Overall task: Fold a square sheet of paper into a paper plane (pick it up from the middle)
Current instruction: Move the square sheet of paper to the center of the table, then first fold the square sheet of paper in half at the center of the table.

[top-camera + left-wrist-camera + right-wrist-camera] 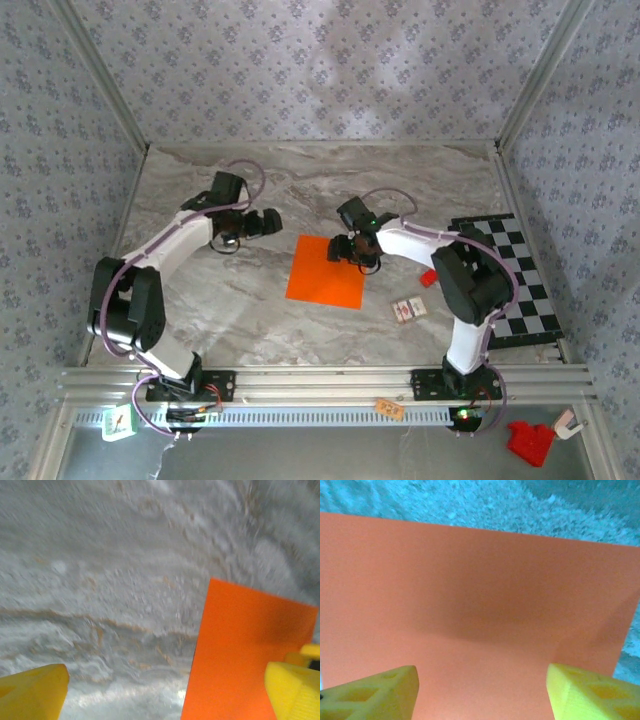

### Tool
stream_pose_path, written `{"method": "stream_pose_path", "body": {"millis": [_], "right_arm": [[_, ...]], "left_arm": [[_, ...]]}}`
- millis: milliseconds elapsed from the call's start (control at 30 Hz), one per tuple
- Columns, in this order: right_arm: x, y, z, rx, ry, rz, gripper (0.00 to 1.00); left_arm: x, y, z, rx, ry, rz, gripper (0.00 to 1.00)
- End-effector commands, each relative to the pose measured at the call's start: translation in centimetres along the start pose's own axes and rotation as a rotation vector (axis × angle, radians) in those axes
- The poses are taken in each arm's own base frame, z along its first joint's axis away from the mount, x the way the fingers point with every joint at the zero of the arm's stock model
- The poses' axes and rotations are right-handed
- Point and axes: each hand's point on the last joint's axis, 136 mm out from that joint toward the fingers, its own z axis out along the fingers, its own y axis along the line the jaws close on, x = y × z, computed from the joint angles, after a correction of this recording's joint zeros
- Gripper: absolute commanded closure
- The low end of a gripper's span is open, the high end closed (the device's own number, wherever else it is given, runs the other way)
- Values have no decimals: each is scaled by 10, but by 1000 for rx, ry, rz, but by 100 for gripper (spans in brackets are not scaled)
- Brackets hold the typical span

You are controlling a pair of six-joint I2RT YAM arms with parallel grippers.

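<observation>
- In the middle of the grey marbled surface (pixel 400 190) the square sheet of paper (pixel 325 270) lies spread out: bright orange, unfolded, and turned slightly askew to the surface's edges.
- The right hand (pixel 347 248) hangs over the sheet's far right corner, with its arm reaching in from the right.
- Seen from the right wrist, the two yellow fingers (pixel 375 692) stand well apart with nothing between them. The orange paper stretches below them, and a soft shadow lies across its middle.
- In that same view the sheet's right side shows a faint bend near the edge. Whether the fingertips touch the paper cannot be told.
- The left hand (pixel 264 222) sits to the left of the sheet and a little beyond its far edge, apart from the paper.
- From the left wrist its yellow fingers (pixel 32 692) are spread wide and grip nothing. One is over bare marble, and the other is over the near part of the sheet, whose straight left edge runs up between them.
- A small red block (pixel 428 277) lies on the surface to the right of the sheet, close by the right arm.
- A black-and-white checkered board (pixel 520 285) lies at the right edge of the surface.
- A small patterned object lies near the sheet's near right corner, apart from it.
</observation>
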Motion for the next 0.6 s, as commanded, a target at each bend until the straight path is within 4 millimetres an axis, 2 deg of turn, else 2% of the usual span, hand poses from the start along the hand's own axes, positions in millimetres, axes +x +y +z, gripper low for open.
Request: {"method": "stream_pose_path", "body": {"millis": [0,100,233,467,567], "right_arm": [[-33,13,-40,-80,-145,54,26],[-44,-9,-55,-38,-209,85,21],[-49,-46,-58,7,-227,113,15],[-52,-98,-66,62,-256,177,1],[-52,-112,-66,78,-263,206,0]], "left_arm": [[25,-9,2,-82,85,2,0],[51,-31,13,-110,144,23,0],[70,-62,31,-164,188,107,0],[88,-93,61,-320,266,285,0],[95,-107,73,-317,291,314,2]]}}
